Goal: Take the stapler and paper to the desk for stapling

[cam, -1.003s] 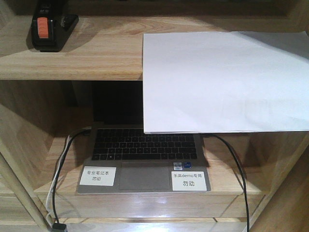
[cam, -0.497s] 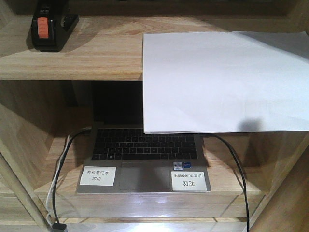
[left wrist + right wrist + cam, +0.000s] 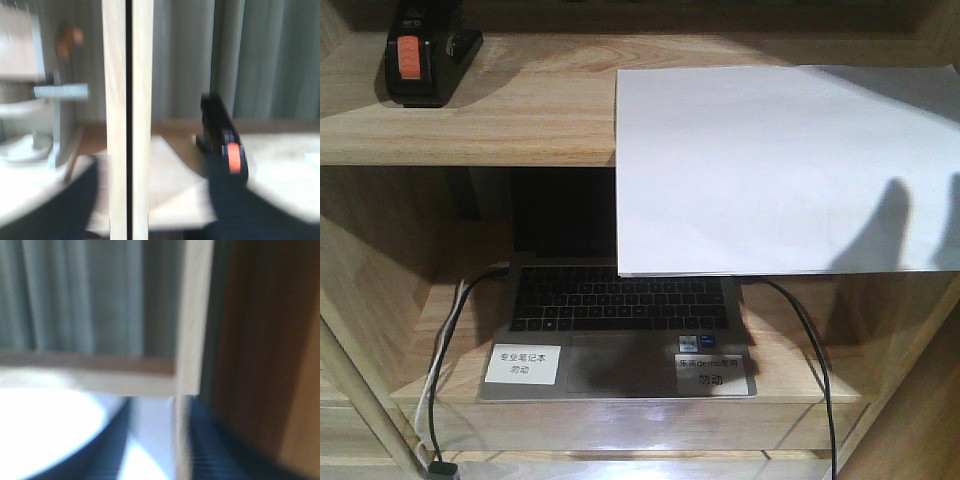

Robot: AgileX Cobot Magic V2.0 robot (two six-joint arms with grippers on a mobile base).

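Note:
The black stapler [image 3: 420,58] with its orange patch stands at the far left of the upper shelf. In the blurred left wrist view the stapler [image 3: 225,142] lies ahead and right of my left gripper [image 3: 155,215], whose dark fingers [image 3: 75,200] are spread wide with nothing between them. The white paper [image 3: 780,170] lies on the shelf's right part and overhangs its front edge. My right gripper [image 3: 157,450] is open, with the paper [image 3: 50,425] bright below and between its dark fingers [image 3: 110,440]. The desk is out of view.
An open laptop [image 3: 620,310] with two white labels [image 3: 523,363] sits on the lower shelf under the paper, cables [image 3: 450,340] at both sides. A pale wooden upright [image 3: 127,120] splits the left wrist view. A shelf post [image 3: 192,340] stands before the right gripper.
Finger-shaped shadows have risen onto the paper's lower right, and a shadow has spread over the laptop's palm rest. Stapler and paper have not moved.

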